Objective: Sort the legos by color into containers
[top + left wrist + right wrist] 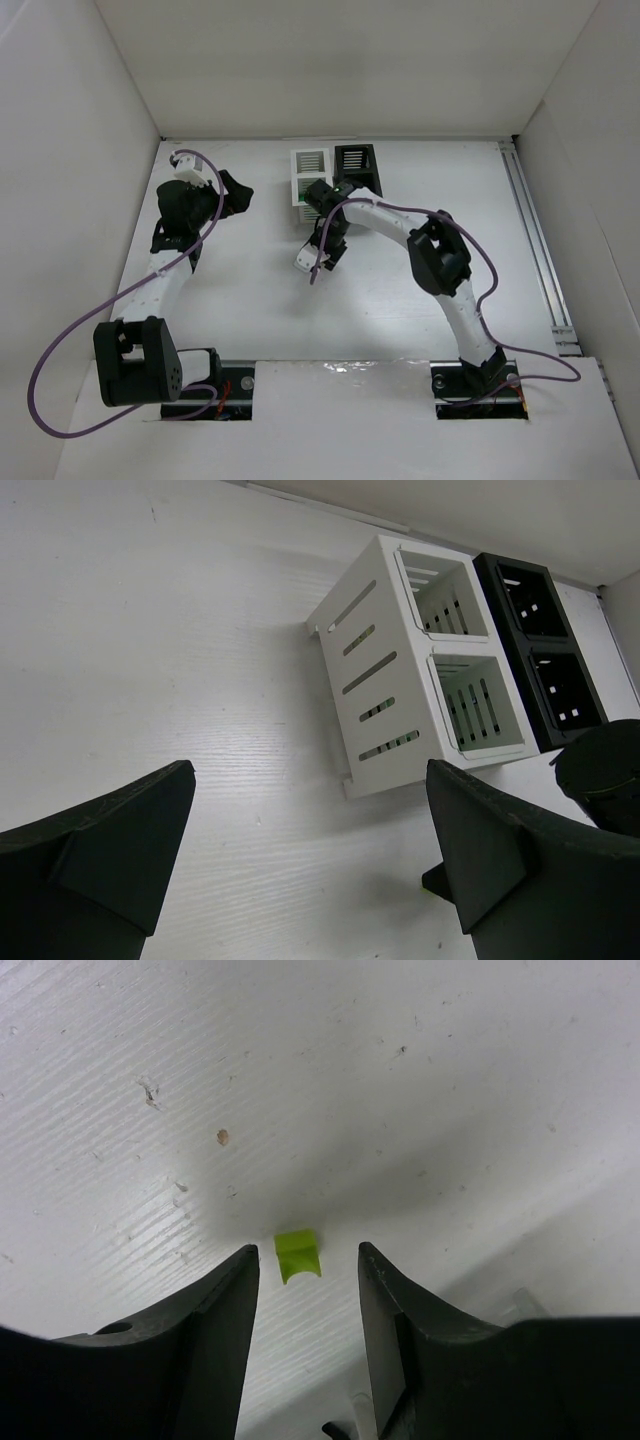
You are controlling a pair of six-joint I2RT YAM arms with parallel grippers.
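A small lime-green lego (298,1256) lies on the white table, between the tips of my right gripper (308,1256), a little nearer the left finger. The jaws are open and touch nothing. In the top view my right gripper (322,259) points down just in front of the containers (335,172), a 2x2 block with two white bins (400,680) on the left and two black bins (548,652) on the right. My left gripper (310,780) is open and empty, hovering over bare table left of the block (236,196). No other legos show on the table, but some green shows in the front white bin.
White walls enclose the table on the left, back and right. A metal rail (535,240) runs along the right edge. Purple cables loop off both arms. The right arm's wrist (605,780) shows at the edge of the left wrist view.
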